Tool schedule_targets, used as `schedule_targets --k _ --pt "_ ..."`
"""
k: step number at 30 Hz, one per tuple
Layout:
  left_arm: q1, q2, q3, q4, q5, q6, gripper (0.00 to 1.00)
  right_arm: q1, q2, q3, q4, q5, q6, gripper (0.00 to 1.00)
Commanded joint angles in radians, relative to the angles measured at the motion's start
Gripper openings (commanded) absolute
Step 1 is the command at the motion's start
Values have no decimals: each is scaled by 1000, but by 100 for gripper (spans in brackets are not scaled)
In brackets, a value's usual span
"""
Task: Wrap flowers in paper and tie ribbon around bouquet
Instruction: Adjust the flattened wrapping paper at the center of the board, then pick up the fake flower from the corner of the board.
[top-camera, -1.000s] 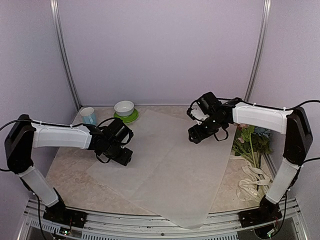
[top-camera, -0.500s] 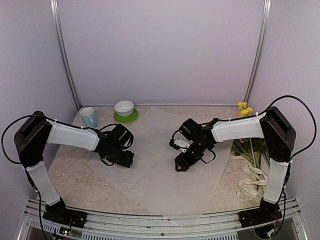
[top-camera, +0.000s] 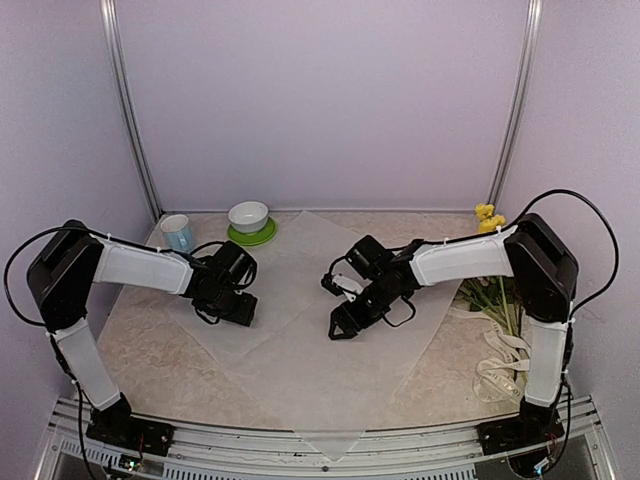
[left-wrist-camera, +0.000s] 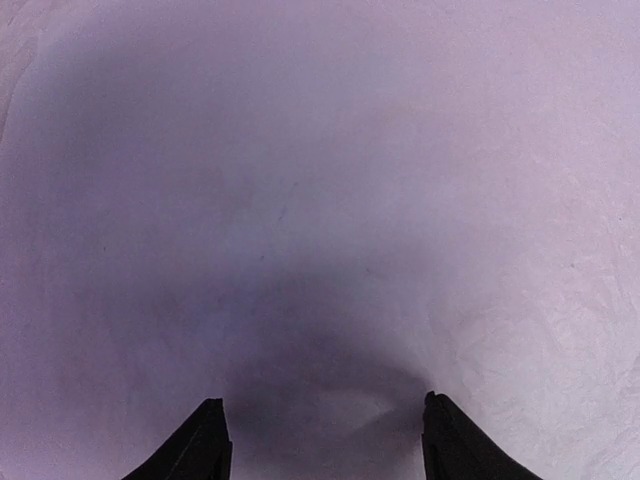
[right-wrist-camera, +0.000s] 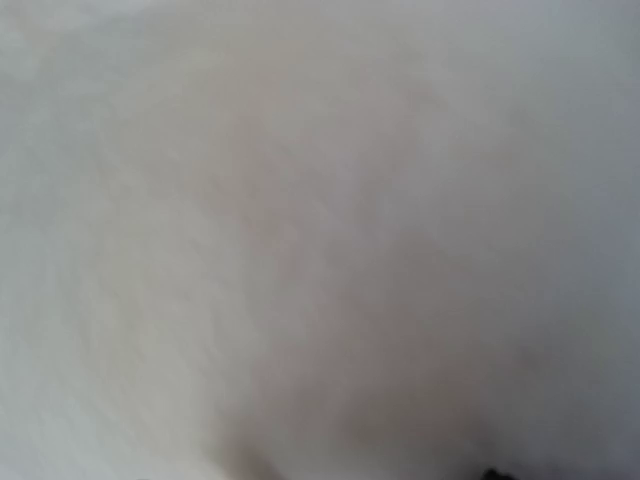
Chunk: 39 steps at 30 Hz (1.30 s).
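The paper (top-camera: 300, 370) lies flat as a big white diamond across the table. My left gripper (top-camera: 238, 312) presses down on its left part; in the left wrist view the paper (left-wrist-camera: 320, 200) fills the picture and the two black fingertips (left-wrist-camera: 208, 445) stand well apart, open, with nothing between them. My right gripper (top-camera: 340, 328) is low over the paper's middle. Blurred paper (right-wrist-camera: 300, 200) fills the right wrist view, with only one dark fingertip (right-wrist-camera: 491, 474) at the bottom edge, far off centre. The flowers (top-camera: 500, 290) lie at the right wall. The ribbon (top-camera: 500, 365) lies in loops in front of them.
A pale blue cup (top-camera: 177, 232) and a white bowl (top-camera: 249, 214) on a green saucer (top-camera: 262, 237) stand at the back left, just beyond the paper's far edge. Metal posts rise at both back corners. The right arm's black cable arcs above the flowers.
The right arm swung from the back right down to the paper's middle. The sheet slid left and turned, its near corner shifting left. The left gripper edged slightly back.
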Motion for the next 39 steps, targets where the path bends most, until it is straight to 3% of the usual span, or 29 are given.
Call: schedule_targets --k 1,6,8,14,17,21,26,31,39 --pt "-12 12 -16 -74 -31 27 65 -31 -96 -65 -18 -23 39 69" --pt "-15 -9 24 -71 -52 48 65 -54 -232 -40 -18 -88 36 69" --pt "-20 -25 49 -85 -65 61 66 -113 -300 -34 -21 -76 49 65" --pt "-78 -136 78 -63 -73 99 74 -464 -512 -138 -49 166 78 49" --pt "-96 -189 77 -20 -53 113 81 -687 -570 -222 -26 296 95 49" --pt "-117 -238 76 28 -76 131 88 -837 -574 -310 20 317 92 50" --pt "-135 -242 66 53 -82 152 89 -881 -494 -378 31 293 92 50" --pt "-147 -227 61 46 -81 154 90 -883 -463 -392 36 432 99 37" --pt "-160 -224 57 58 -85 159 90 -883 -437 -380 25 451 68 35"
